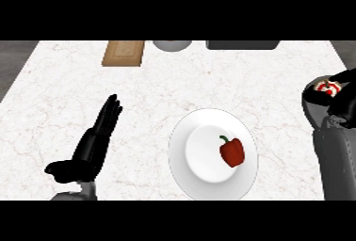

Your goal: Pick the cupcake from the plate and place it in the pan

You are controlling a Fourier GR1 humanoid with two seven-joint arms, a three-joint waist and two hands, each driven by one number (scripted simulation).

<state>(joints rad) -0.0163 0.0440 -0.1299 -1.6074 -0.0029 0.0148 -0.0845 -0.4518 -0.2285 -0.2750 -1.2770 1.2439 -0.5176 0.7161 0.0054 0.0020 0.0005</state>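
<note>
Head view: right hand (343,96) fingers curled round cupcake (327,88)
Left hand (97,136): fingers straight (resting)
Plate (182,155): holds 1 pepper (232,151)

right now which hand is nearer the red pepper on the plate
Right. The right hand, curled round the cupcake, is up and to the right of the red pepper. The open left hand rests farther off, past the plate's left edge.
</note>
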